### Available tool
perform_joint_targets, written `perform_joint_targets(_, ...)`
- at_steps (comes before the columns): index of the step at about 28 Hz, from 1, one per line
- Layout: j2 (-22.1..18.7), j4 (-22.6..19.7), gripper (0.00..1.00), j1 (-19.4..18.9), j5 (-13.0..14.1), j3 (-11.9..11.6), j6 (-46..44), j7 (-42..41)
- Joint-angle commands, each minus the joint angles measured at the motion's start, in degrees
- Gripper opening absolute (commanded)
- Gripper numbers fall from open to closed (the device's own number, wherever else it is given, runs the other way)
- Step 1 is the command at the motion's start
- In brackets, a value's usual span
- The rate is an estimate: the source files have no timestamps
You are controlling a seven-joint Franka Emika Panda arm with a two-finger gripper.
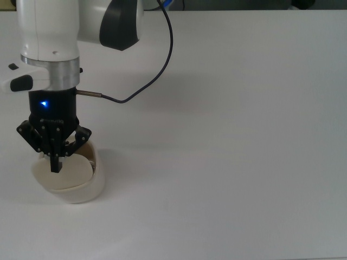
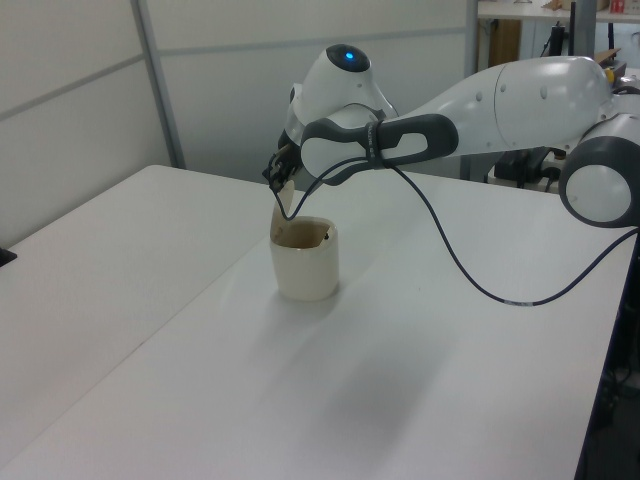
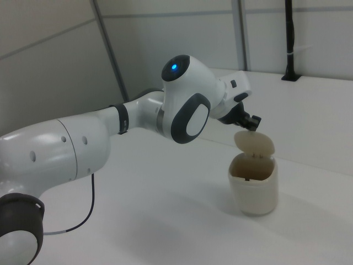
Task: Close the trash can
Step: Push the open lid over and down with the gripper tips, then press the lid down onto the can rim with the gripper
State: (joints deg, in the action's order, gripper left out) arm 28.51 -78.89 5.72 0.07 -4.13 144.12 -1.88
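Bin (image 1: 76, 187) on worktop (image 1: 233, 162) at the top view's lower left — lid (image 3: 255, 144) raised, tilted. Gripper (image 1: 55, 166) at lid's back, fingers closed together — gripping nothing visible.

Top view looks down at a slant; left and right views face the table (image 2: 420, 380) from opposite sides.
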Motion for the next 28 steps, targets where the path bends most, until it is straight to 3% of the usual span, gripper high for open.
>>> perform_joint_targets(1, -1.26, -0.30, 0.01, -0.36, -1.13, -0.44, -6.65, -0.75)
perform_joint_targets(15, -1.26, -1.00, 0.00, -0.01, -0.77, -0.35, -17.37, -5.59)
perform_joint_targets(28, -0.56, -1.88, 0.00, 0.34, -0.95, -0.61, -17.99, -7.52)
